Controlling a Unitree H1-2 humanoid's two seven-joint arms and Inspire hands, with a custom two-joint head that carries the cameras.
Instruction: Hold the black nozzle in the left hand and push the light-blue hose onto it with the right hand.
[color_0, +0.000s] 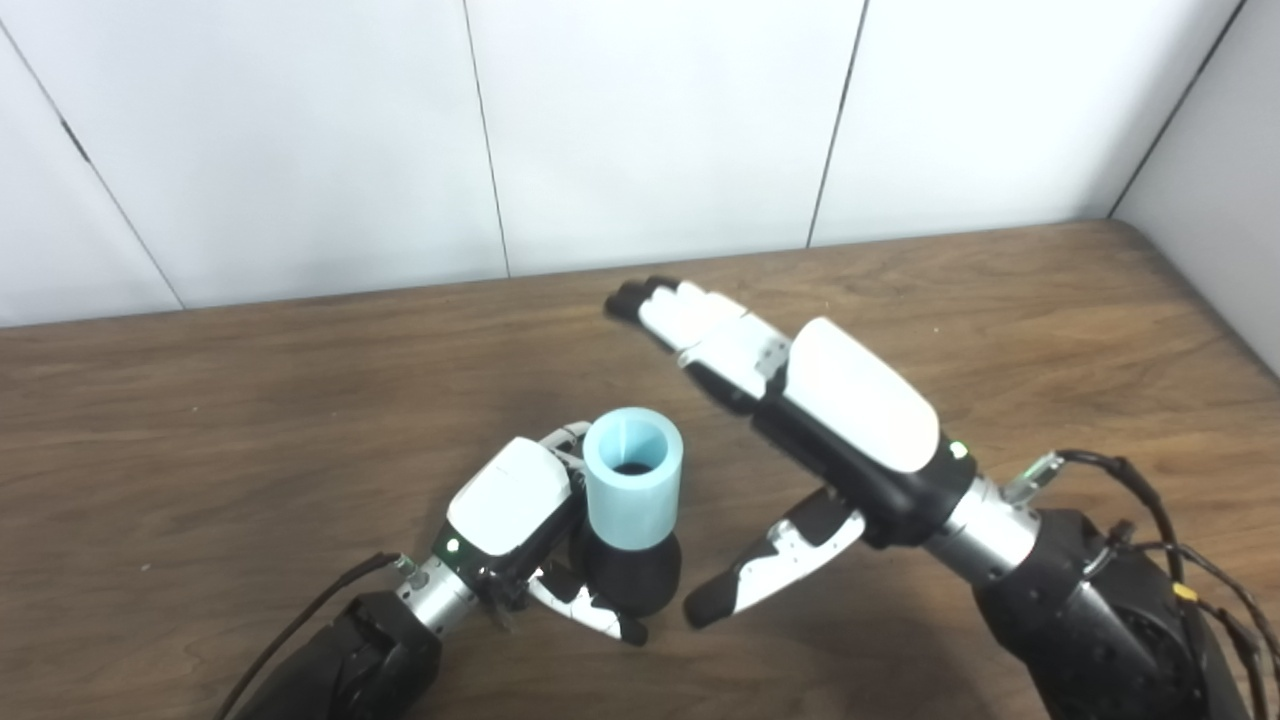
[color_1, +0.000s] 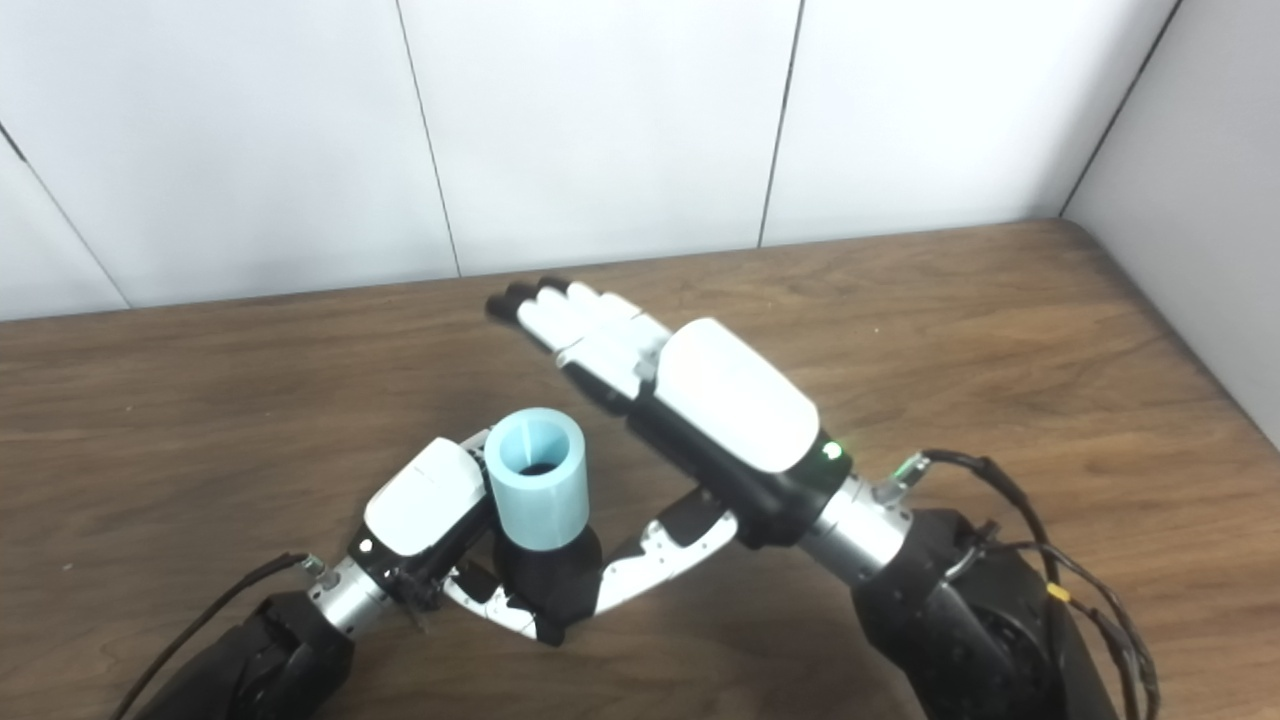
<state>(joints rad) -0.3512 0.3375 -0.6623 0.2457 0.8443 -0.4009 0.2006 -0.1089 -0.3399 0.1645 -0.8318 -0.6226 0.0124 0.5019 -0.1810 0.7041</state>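
left hand (color_0: 510, 515) grips black nozzle (color_0: 632, 575) | light-blue hose (color_0: 633, 478) seated on it | right hand (color_0: 800, 400) spread, empty

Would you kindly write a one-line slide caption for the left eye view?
Left hand grips the black nozzle with the light-blue hose seated on it; open right hand hovers alongside.

Left robot hand (color_0: 515, 520) curled closed, right robot hand (color_0: 800, 400) flat, fingers outstretched

Left robot hand (color_0: 510, 515) grips black nozzle (color_0: 632, 577), light-blue hose (color_0: 632, 478) seated on top; right robot hand (color_0: 800, 410) spread, empty.
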